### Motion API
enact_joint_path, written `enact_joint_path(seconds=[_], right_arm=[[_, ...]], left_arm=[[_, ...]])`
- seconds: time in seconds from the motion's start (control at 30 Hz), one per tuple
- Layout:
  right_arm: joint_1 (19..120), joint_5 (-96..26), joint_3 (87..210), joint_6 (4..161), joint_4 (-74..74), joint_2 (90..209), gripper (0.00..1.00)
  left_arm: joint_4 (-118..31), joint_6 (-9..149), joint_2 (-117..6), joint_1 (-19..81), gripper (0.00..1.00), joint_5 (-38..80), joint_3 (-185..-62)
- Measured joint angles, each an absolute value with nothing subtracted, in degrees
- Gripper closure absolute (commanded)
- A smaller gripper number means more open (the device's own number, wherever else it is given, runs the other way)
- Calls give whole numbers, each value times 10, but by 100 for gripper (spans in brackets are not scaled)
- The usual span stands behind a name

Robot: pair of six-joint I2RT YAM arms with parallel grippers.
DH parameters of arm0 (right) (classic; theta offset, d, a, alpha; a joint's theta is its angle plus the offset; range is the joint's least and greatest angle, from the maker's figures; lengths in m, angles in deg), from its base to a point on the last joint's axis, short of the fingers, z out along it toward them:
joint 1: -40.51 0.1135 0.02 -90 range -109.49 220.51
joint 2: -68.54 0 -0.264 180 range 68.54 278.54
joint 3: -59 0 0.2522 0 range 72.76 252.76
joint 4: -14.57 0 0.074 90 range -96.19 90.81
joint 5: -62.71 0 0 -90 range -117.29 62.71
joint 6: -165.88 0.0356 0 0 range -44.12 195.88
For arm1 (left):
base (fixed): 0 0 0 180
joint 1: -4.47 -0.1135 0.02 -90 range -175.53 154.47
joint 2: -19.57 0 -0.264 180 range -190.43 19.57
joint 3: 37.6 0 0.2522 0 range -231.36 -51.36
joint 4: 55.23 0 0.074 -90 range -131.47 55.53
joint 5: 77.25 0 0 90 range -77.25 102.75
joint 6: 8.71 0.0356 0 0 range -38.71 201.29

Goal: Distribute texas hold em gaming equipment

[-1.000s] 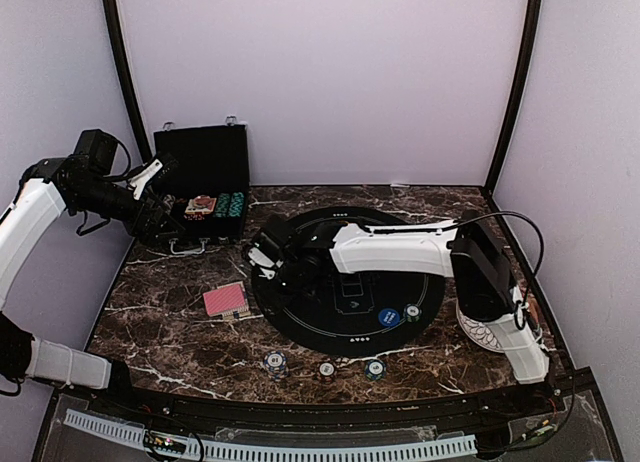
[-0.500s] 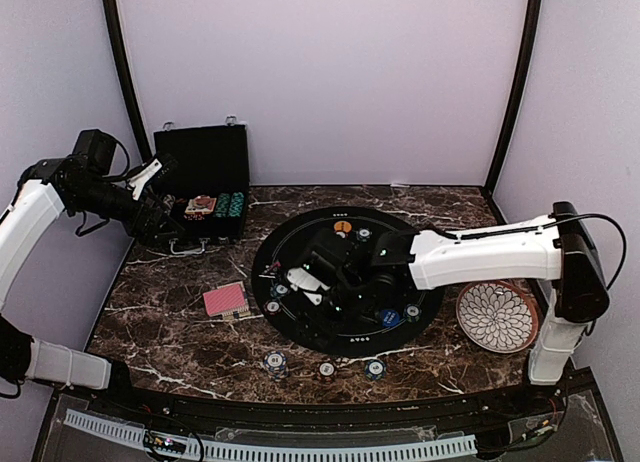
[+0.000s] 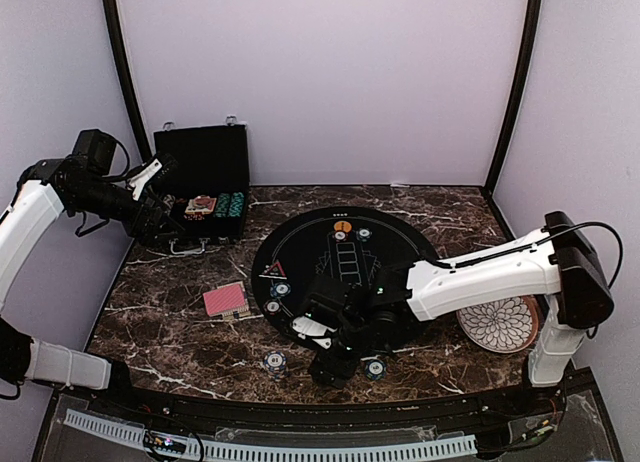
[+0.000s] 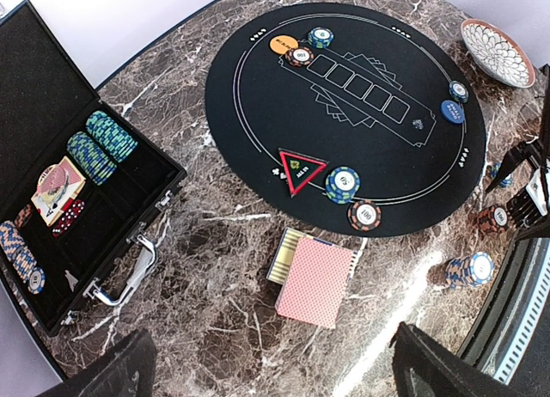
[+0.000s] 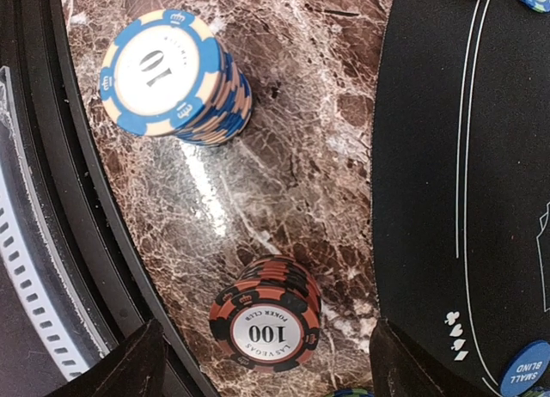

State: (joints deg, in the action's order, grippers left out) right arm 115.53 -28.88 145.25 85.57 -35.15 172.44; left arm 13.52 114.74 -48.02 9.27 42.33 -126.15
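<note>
My right gripper (image 5: 266,367) is open low over the front of the table, a finger on each side of a red-and-black "100" chip stack (image 5: 266,321), not touching it. A blue "10" chip stack (image 5: 168,75) stands to its left. In the top view that gripper (image 3: 330,367) hides the red stack, between the blue stack (image 3: 274,361) and a teal chip (image 3: 374,368). The red-backed cards (image 4: 316,281) lie left of the black mat (image 4: 361,139). A red-edged triangle (image 4: 301,167), a teal chip (image 4: 342,184) and a red chip (image 4: 364,214) sit on the mat's left edge. My left gripper (image 4: 275,375) hangs open and empty, high near the case.
The open black case (image 3: 205,182) at the back left holds chip rows and cards. A white patterned plate (image 3: 497,325) sits at the right, partly under my right arm. An orange button (image 3: 342,226) and a blue button (image 4: 453,112) lie on the mat. The table's front rail (image 5: 51,242) is close.
My right arm swung from the mat's left edge down to the front chip stacks, and its jaws opened wider. The left arm has not moved.
</note>
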Motion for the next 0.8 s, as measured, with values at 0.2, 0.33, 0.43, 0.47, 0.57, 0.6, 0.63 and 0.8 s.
enact_joint_path(seconds=[0.2,0.33,0.43,0.47,0.57,0.6,0.63,0.8], right_arm=[[1155,-286,1453,843,-350,1736,22],[1155,-285,1453,836,-350,1750,24],[1155,-283,1457,833,-350,1755,26],[1155,-283,1458,832,-350,1756,26],[1155,-283,1461,830,-348,1758,28],[1155,-282,1463,829,-348,1758,29],[1155,-281,1463,828,-347,1759,30],[1155,-279,1465,823,-345,1768,33]], left_arm=[[135,1147,-480,93,1,423,-1261],[135,1147,-480,93,1,423,-1261],[135,1147,-480,93,1,423,-1262],[135,1147,-480,93,1,423,-1262],[135,1147,-480,93,1,423,-1262],[135,1147,-480,93,1,423,-1262],[135,1147,-480,93,1,423,-1262],[135,1147,-480,93,1,423,-1262]])
